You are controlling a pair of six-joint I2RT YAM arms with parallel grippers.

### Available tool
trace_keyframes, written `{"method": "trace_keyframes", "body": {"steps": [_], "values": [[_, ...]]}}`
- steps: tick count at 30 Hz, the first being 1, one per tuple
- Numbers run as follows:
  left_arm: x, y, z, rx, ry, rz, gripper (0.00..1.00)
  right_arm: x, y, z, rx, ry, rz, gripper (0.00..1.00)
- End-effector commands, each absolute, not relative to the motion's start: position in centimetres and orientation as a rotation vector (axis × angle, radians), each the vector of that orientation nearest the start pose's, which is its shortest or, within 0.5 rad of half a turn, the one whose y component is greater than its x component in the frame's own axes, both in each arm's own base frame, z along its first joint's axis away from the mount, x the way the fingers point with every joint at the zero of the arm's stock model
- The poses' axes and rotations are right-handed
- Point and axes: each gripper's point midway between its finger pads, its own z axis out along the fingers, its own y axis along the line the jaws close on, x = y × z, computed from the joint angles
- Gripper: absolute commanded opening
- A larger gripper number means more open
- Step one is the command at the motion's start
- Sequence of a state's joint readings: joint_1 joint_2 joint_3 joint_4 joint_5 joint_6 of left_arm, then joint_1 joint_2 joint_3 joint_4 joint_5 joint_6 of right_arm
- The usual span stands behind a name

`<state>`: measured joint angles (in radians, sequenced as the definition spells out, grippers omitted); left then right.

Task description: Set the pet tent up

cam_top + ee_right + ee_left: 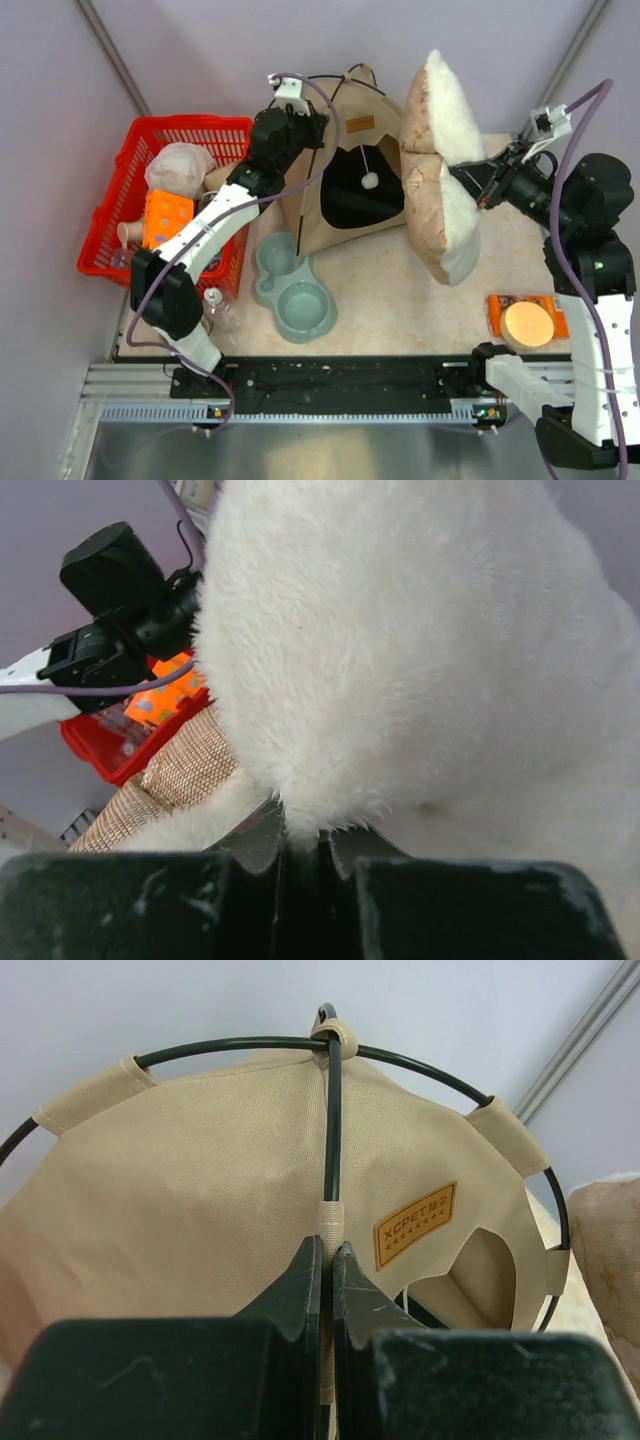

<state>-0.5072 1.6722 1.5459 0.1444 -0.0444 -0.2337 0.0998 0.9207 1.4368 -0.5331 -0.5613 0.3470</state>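
The pet tent (345, 170) is standing at the far middle of the worktop (400, 300), doorway facing near, with the left claw (327, 1250) pinching its front pole (333, 1110). Just right of it, the right claw (478, 183) is gripping the cushion (440, 160) on edge, long axis running near to far. The red basket (190, 122) at left is holding an orange item (165, 218) and a pink bundle (180, 165). The twin bowl (290, 290) is sitting empty.
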Motion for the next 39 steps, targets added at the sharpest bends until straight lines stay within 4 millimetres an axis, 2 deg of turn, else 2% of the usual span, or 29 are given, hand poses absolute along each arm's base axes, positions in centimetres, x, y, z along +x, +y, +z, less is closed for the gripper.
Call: {"method": "trace_keyframes", "body": {"steps": [1, 5, 9, 11, 14, 17, 20, 21, 23, 26, 30, 31, 35, 36, 39], "values": [[48.0, -27.3, 42.4, 0.14, 1.418, -0.611, 0.0, 20.3, 13.7, 51.6, -0.39, 1.41, 0.798, 0.0], [47.8, -27.9, 43.0, 0.104, 1.392, -0.674, 0.0, 18.7, 13.8, 52.5, -0.422, 1.384, 0.804, 0.0], [47.7, -28.7, 41.7, 0.113, 1.399, -0.698, 0.0, 17.2, 14.3, 53.0, -0.473, 1.374, 0.832, 0.0], [47.6, -29.0, 40.4, 0.128, 1.407, -0.699, 0.0, 16.7, 14.6, 52.8, -0.493, 1.38, 0.851, 0.0], [47.4, -29.2, 37.1, 0.146, 1.466, -0.696, 0.0, 16.2, 15.0, 52.0, -0.507, 1.403, 0.886, 0.0], [46.3, -29.5, 34.5, 0.187, 1.493, -0.729, 0.0, 16.0, 15.4, 50.6, -0.515, 1.44, 0.942, 0.0], [45.7, -28.9, 33.1, 0.177, 1.514, -0.705, 0.0, 15.6, 16.3, 49.3, -0.525, 1.468, 1.041, 0.0], [45.7, -28.6, 32.8, 0.173, 1.519, -0.691, 0.03, 15.7, 16.4, 48.6, -0.514, 1.484, 1.069, 0.0], [45.5, -28.2, 32.3, 0.185, 1.528, -0.669, 0.23, 16.0, 16.5, 46.9, -0.487, 1.525, 1.092, 0.0], [45.2, -27.8, 32.2, 0.208, 1.535, -0.642, 0.63, 17.3, 16.3, 43.1, -0.425, 1.61, 1.097, 0.0], [44.6, -27.8, 32.9, 0.265, 1.503, -0.624, 0.99, 19.8, 15.6, 37.2, -0.32, 1.739, 1.05, 0.0], [44.5, -27.8, 32.9, 0.274, 1.499, -0.619, 0.99, 20.5, 15.4, 35.7, -0.299, 1.769, 1.035, 0.0], [44.7, -28.0, 32.1, 0.322, 1.532, -0.59, 0.97, 22.9, 15.1, 32.9, -0.237, 1.797, 1.01, 0.0], [44.8, -28.0, 32.2, 0.325, 1.534, -0.59, 0.89, 23.5, 15.0, 32.5, -0.222, 1.797, 1.007, 0.0], [44.9, -27.9, 32.5, 0.312, 1.542, -0.592, 0.57, 25.2, 15.1, 31.3, -0.189, 1.794, 1.012, 0.0]]}}
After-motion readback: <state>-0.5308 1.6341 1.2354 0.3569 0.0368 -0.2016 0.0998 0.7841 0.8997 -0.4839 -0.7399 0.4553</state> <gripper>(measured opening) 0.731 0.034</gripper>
